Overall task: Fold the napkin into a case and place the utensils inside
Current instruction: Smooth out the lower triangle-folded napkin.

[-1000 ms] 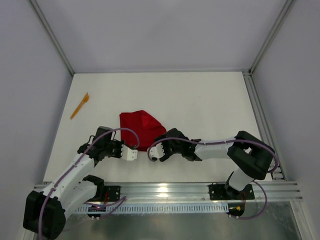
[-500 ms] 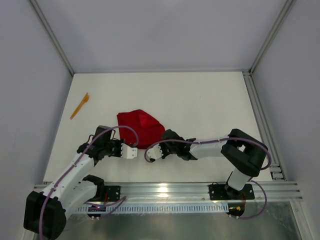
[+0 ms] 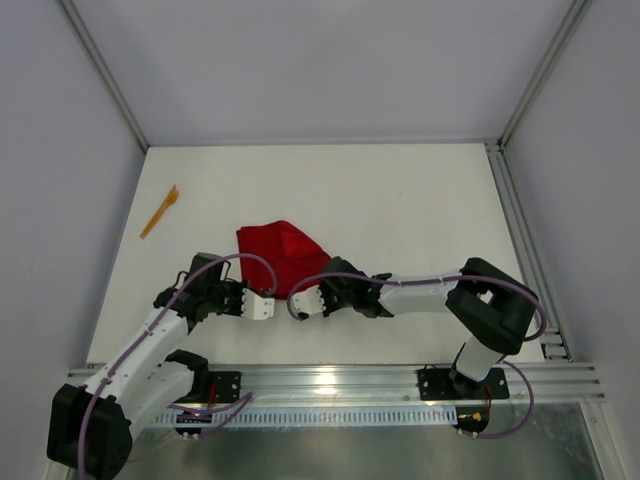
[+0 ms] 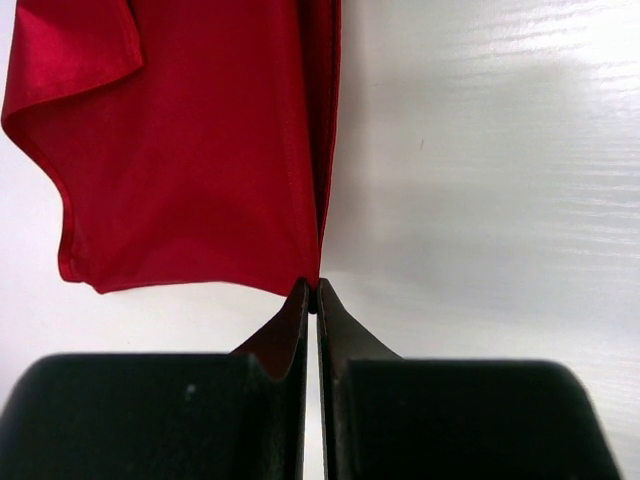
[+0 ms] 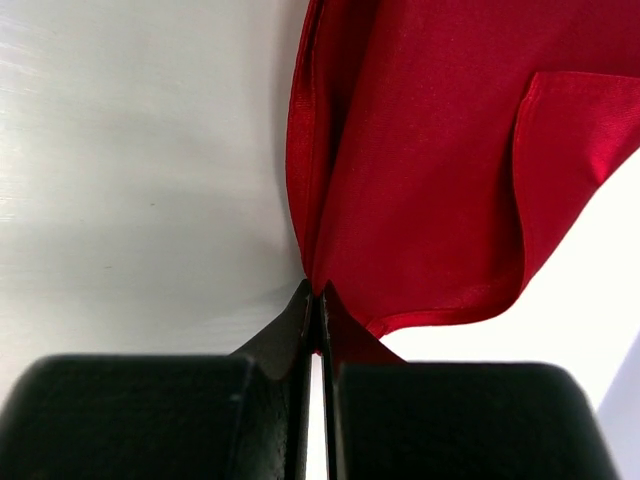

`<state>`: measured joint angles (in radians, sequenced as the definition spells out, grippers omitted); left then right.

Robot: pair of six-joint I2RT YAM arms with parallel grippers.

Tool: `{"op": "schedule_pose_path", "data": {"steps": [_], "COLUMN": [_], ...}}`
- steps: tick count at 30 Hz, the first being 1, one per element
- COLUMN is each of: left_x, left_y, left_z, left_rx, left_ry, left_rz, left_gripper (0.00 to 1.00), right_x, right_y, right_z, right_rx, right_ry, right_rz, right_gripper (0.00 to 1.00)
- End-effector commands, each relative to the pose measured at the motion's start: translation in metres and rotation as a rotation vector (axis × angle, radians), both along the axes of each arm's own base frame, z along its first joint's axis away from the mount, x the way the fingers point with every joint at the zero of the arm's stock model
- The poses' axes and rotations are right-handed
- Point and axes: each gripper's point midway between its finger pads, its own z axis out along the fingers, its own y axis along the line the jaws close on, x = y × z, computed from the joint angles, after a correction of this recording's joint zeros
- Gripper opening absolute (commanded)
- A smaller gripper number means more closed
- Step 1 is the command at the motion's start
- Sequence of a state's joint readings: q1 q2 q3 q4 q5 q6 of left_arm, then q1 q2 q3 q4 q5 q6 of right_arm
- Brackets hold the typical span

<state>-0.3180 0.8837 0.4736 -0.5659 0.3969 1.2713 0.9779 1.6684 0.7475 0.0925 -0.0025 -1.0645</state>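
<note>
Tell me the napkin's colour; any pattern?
The napkin is plain bright red, unpatterned; the left wrist view shows it best.

Markings: none legible. No text, label, brand name, number or sign can be read in the overhead view or in either wrist view.

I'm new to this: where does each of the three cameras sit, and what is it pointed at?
Top external: above and behind the arms, looking down at the table; both arms show.
Left wrist: on the left arm, looking along the left gripper, its shut fingers pinching the napkin.
Right wrist: likewise on the right arm, the right gripper pinching it.
Shared: the napkin appears in all three.
</note>
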Motion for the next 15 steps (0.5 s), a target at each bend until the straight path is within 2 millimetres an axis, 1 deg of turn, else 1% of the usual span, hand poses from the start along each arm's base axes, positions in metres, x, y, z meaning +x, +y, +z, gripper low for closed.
{"op": "schedule_pose_path", "data": {"steps": [1, 3, 4, 7, 10, 12, 13, 15], "left_x": [-0.012, -0.01, -0.012, -0.01, -0.016, -0.019, -0.02, -0.024], "left_y": [0.009, 0.017, 0.02, 0.016, 0.017, 0.019, 0.02, 0.022], "left_z": [-0.023, -0.035, -0.044, -0.046, -0.051, -0.054, -0.055, -0.057], "left_rx": [0.061, 0.117, 0.132, 0.117, 0.137, 0.151, 0.159, 0.173], "left_ry": [0.006, -0.019, -0.015, -0.018, -0.017, -0.006, -0.002, 0.006], "left_rz": [-0.065, -0.069, -0.079, -0.088, -0.132, -0.144, -0.146, -0.164], "left_gripper": [0.0, 0.0, 0.0, 0.0, 0.0, 0.14, 0.29, 0.39], "right_x": [-0.027, -0.033, -0.039, -0.058, -0.067, -0.069, -0.068, -0.069], "right_y": [-0.019, -0.018, -0.016, -0.01, -0.003, 0.001, 0.002, 0.004], "right_z": [-0.015, -0.011, -0.007, -0.006, -0.008, -0.006, -0.005, -0.002], "right_rx": [-0.052, -0.046, -0.026, -0.018, -0.014, 0.009, 0.019, 0.042], "right_ry": [0.167, 0.207, 0.235, 0.282, 0.33, 0.348, 0.349, 0.355], "right_rz": [-0.048, -0.056, -0.054, -0.03, -0.047, -0.058, -0.057, -0.057], "right_gripper": [0.03, 0.03, 0.03, 0.03, 0.03, 0.03, 0.03, 0.03]}}
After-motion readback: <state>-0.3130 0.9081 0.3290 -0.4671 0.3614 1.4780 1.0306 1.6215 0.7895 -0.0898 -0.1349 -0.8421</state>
